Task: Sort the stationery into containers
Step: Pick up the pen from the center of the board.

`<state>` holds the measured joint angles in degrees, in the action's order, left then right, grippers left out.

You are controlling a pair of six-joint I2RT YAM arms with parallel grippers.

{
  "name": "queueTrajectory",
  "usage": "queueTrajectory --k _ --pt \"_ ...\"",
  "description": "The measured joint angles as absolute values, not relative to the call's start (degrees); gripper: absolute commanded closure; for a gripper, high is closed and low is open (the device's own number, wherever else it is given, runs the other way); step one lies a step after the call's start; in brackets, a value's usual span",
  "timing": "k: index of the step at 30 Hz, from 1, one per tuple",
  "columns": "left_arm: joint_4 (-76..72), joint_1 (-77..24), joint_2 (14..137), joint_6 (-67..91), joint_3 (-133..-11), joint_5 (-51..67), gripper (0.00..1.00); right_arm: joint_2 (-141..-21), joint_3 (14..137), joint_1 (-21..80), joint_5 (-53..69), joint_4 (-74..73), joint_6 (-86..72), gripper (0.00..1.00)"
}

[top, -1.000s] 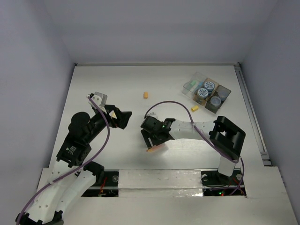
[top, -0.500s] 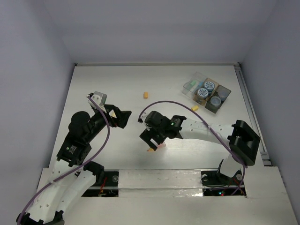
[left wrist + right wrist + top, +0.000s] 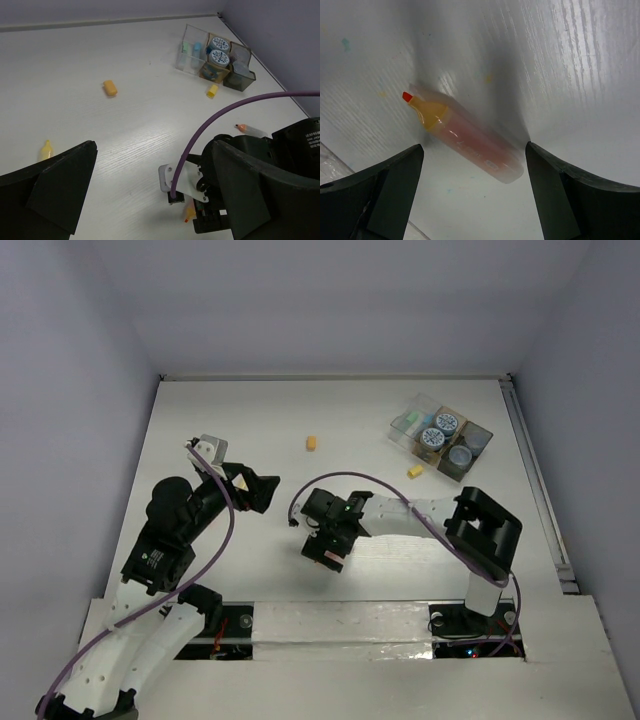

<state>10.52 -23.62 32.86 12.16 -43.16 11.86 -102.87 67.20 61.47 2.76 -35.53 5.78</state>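
Observation:
A pink stick [image 3: 465, 135] with a yellow collar and orange tip lies flat on the table between the fingers of my right gripper [image 3: 474, 150]. The gripper is open and neither finger touches the stick. From above, the right gripper [image 3: 325, 550] points down near the table's front middle and covers the stick. Only the stick's orange tip [image 3: 189, 216] shows in the left wrist view. My left gripper [image 3: 262, 490] hovers to the left, open and empty. At the back right stand the clear box [image 3: 410, 424] and the dark tray [image 3: 450, 468], which holds grey-lidded jars [image 3: 461, 454].
Two blue-white jars [image 3: 446, 423] sit between the clear box and the tray. A yellow block [image 3: 311, 443] lies at mid-table and a smaller yellow piece [image 3: 415, 471] near the tray. A clear-capped stick [image 3: 250, 131] lies beyond the right arm. Another yellow piece [image 3: 46, 149] lies near my left finger.
The right gripper has shifted over the pink stick, its jaws a little wider. The stick and the left arm have not moved.

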Motion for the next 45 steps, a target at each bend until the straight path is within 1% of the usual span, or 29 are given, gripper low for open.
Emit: queueTrajectory --k 3,5,6,8,9,10,11,12,16,17,18,19,20,23,24,26,27,28,34,35,36,41,45 --pt "10.5 -23.5 32.9 12.2 -43.2 11.9 0.01 -105.0 68.4 61.5 2.3 -35.6 6.6 0.12" --pt "10.5 -23.5 32.9 12.2 -43.2 11.8 0.01 -105.8 69.4 61.5 1.9 -35.5 6.9 0.16" --pt "10.5 -23.5 32.9 12.2 -43.2 11.8 0.01 -106.1 69.7 61.5 1.7 -35.4 6.9 0.21" --pt "10.5 -23.5 32.9 12.2 -43.2 11.8 0.01 -106.5 70.2 61.5 1.4 -35.3 7.0 0.27" --pt "10.5 -23.5 32.9 12.2 -43.2 11.8 0.01 -106.6 70.3 61.5 1.3 -35.1 6.9 0.4" --pt "10.5 -23.5 32.9 12.2 -43.2 11.8 0.01 -106.7 70.3 61.4 1.3 -34.9 6.9 0.44" --pt "10.5 -23.5 32.9 12.2 -43.2 11.8 0.01 -106.8 70.4 61.4 1.0 -34.6 6.5 0.45" --pt "10.5 -23.5 32.9 12.2 -43.2 11.8 0.01 -106.9 70.4 61.4 1.0 -34.2 6.3 0.53" --pt "10.5 -23.5 33.0 12.2 -43.2 11.8 0.01 -107.0 70.4 61.2 0.9 -33.0 5.5 0.56" --pt "10.5 -23.5 33.1 12.2 -43.2 11.9 0.01 -107.0 70.3 61.2 0.9 -32.5 5.2 0.59" --pt "10.5 -23.5 33.2 12.2 -43.2 11.9 0.01 -107.0 70.3 61.2 1.0 -32.0 4.9 0.67" --pt "10.5 -23.5 33.3 12.2 -43.2 11.9 0.02 -107.0 70.2 61.2 1.0 -31.5 4.6 0.71" --pt "10.5 -23.5 33.3 12.2 -43.2 11.9 0.02 -107.0 70.0 61.2 1.0 -30.9 4.1 0.73" --pt "10.5 -23.5 33.5 12.3 -43.2 11.9 0.02 -106.8 69.5 61.1 0.9 -29.5 2.7 0.75" --pt "10.5 -23.5 33.6 12.3 -43.2 12.0 0.02 -106.7 69.3 61.1 0.8 -28.9 2.3 0.84" --pt "10.5 -23.5 34.0 12.3 -43.2 12.2 0.01 -106.5 68.7 60.8 0.6 -27.5 1.1 0.92" --pt "10.5 -23.5 34.2 12.5 -43.2 12.3 0.01 -106.3 68.4 60.7 0.4 -26.7 0.5 0.98" --pt "10.5 -23.5 34.4 12.7 -43.2 12.6 0.01 -106.1 67.9 60.5 -0.1 -25.8 -0.4 1.0" --pt "7.8 -23.5 33.5 16.1 -41.6 16.8 0.01 -103.0 63.1 57.8 -3.8 -19.2 -7.1 1.0" --pt "7.0 -23.5 33.5 17.0 -41.1 17.9 0.03 -102.2 62.4 57.0 -4.7 -18.8 -8.2 1.0" --pt "5.9 -23.5 33.5 18.1 -40.5 19.1 0.12 -101.3 61.6 56.0 -5.7 -18.4 -9.6 1.0" --pt "2.0 -23.5 35.9 22.3 -38.2 22.7 0.21 -94.1 60.2 51.5 -10.3 -15.8 -15.1 1.0" --pt "-1.8 -24.0 39.2 26.5 -35.1 23.2 0.26 -88.6 61.1 51.1 -12.4 -11.7 -18.4 1.0"
